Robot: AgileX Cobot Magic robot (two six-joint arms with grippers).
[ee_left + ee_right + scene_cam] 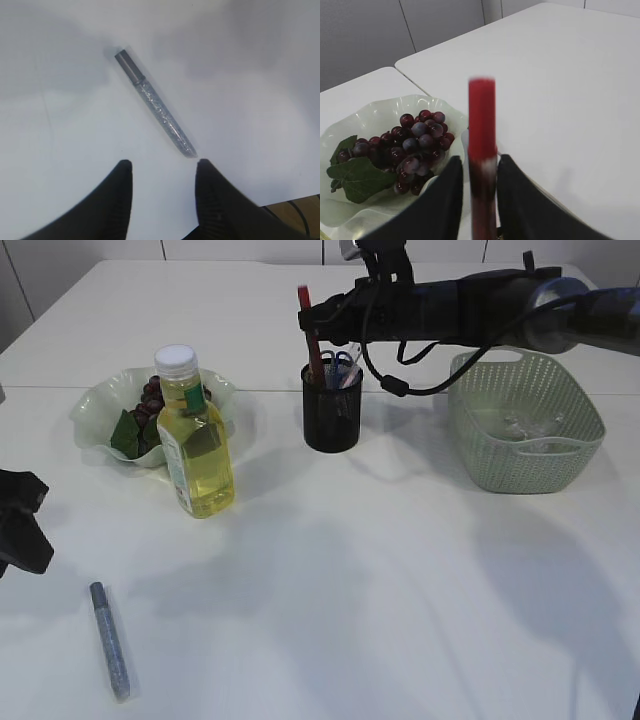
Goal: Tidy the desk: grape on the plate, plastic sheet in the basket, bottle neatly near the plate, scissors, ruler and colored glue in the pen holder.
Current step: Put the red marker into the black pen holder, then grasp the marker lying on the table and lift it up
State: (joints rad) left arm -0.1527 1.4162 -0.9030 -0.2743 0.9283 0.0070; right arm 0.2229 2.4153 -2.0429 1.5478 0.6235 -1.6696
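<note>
Exterior view: slanted down from in front of the pen holder [331,407], whole desk [400,570] visible. Left wrist view: close, straight down on the silver glue pen [156,105], far from the holder. Right wrist view: close above the holder, facing the plate [380,210]; shared with exterior.
</note>
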